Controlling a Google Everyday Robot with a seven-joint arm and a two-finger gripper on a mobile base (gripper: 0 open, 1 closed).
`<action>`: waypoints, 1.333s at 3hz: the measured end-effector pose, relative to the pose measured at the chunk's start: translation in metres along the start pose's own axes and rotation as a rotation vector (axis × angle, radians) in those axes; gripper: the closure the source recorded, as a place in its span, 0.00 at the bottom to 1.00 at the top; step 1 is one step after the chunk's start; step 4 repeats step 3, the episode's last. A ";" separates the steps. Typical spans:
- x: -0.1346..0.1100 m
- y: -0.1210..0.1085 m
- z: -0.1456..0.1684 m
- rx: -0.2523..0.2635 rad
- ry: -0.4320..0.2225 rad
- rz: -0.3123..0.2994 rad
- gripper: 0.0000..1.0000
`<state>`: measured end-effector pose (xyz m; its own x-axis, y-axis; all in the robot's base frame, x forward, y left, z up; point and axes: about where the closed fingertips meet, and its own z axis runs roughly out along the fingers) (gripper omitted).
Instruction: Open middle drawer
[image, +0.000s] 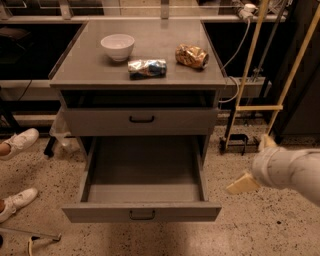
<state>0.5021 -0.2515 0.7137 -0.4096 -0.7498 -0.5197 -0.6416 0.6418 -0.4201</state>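
Observation:
The middle drawer (142, 214) is pulled far out of the grey cabinet (215, 120). Its flat grey front with a small black bar handle faces me, and its plain grey inside is bare. The drawer above it (141, 120) is shut, with a like black handle. My gripper (251, 162) is to the right of the open drawer, over the floor and well apart from it. Its two beige fingers (242, 183) stand spread with nothing between them. The white arm runs off the right edge.
On the cabinet top stand a white bowl (118, 46), a crushed can (147, 68) and a crumpled snack bag (191, 55). A wooden-framed stand (260, 107) with cables is at the right. A person's white shoes (19, 142) are at the left on the speckled floor.

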 end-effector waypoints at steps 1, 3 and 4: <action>-0.003 -0.021 -0.067 0.086 -0.060 0.104 0.00; 0.025 -0.023 -0.089 0.108 -0.058 0.214 0.00; 0.025 -0.023 -0.089 0.108 -0.058 0.214 0.00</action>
